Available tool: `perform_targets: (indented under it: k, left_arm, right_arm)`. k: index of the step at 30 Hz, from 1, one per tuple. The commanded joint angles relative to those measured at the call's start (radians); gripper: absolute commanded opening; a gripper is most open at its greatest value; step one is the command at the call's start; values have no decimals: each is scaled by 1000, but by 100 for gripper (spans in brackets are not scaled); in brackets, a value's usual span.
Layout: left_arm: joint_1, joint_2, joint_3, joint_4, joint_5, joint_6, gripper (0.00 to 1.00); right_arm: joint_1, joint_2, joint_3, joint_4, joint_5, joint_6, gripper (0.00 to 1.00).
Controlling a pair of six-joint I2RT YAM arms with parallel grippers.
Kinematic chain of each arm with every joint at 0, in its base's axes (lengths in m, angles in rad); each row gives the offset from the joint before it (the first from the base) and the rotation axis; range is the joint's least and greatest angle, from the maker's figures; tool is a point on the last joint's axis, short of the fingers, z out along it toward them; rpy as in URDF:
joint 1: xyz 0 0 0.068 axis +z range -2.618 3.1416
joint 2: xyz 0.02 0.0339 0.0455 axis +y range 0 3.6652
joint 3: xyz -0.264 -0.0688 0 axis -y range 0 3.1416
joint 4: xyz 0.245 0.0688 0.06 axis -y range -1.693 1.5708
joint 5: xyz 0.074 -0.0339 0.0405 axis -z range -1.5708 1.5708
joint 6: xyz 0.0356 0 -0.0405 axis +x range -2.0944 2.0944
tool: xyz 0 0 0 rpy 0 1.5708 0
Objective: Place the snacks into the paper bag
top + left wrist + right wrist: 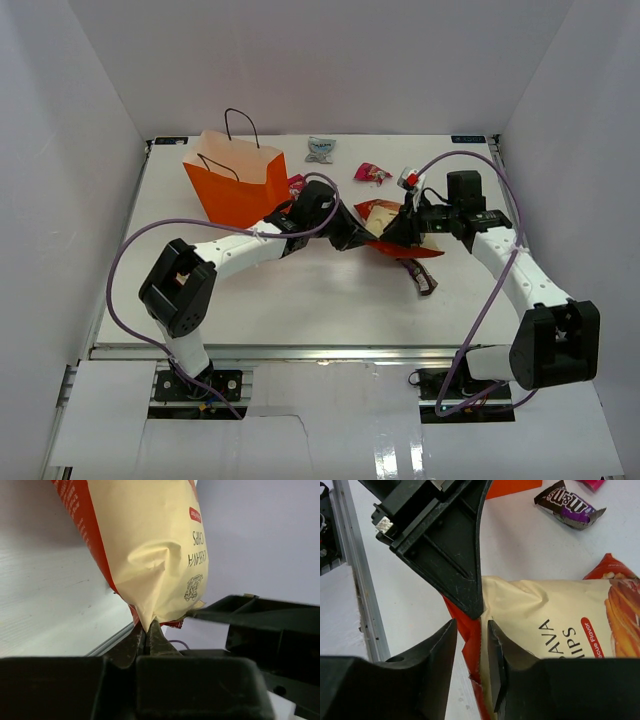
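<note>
The red-orange-and-cream chip bag (384, 213) is held up over the table between both grippers. My left gripper (358, 240) is shut on the bag's corner; in the left wrist view the jaws (146, 632) pinch the cream side of the chip bag (150, 545). My right gripper (398, 232) is open. In the right wrist view (471, 630) its fingers straddle the red edge of the chip bag (555, 615) without closing on it. The left gripper's finger (450, 555) shows just above. The orange paper bag (240, 182) stands at the back left, its mouth upward.
A pale blue packet (320, 150) and a magenta packet (372, 173) lie at the back. A small red-white part of the arm shows by the right wrist. A dark candy bar (427, 280) lies right of centre. A brown-purple candy packet (570, 505) shows in the right wrist view.
</note>
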Motion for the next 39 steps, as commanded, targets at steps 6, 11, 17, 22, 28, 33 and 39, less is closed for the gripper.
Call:
perform_targets:
  k: [6, 11, 17, 22, 28, 33, 39]
  left_arm:
    - [17, -93, -13, -32, -37, 81, 0]
    - [48, -159, 16, -109, -72, 184, 0]
    - [71, -202, 33, -118, -44, 175, 0]
    - [80, -207, 41, -98, -1, 108, 0]
    - [88, -199, 56, -83, 35, 80, 0]
    - [97, -205, 61, -72, 57, 66, 0]
    - [102, -205, 84, -69, 83, 58, 0]
  right_arm:
    - [4, -39, 134, -221, 66, -180, 79]
    - [7, -41, 302, -478, 105, -536, 90]
    - [104, -151, 191, -290, 350, -508, 90]
    - [266, -211, 57, -139, 624, -469, 90]
    - [336, -182, -47, 76, 833, -501, 90]
    - [359, -141, -98, 192, 921, -545, 91]
    - [359, -121, -70, 154, 845, -571, 85]
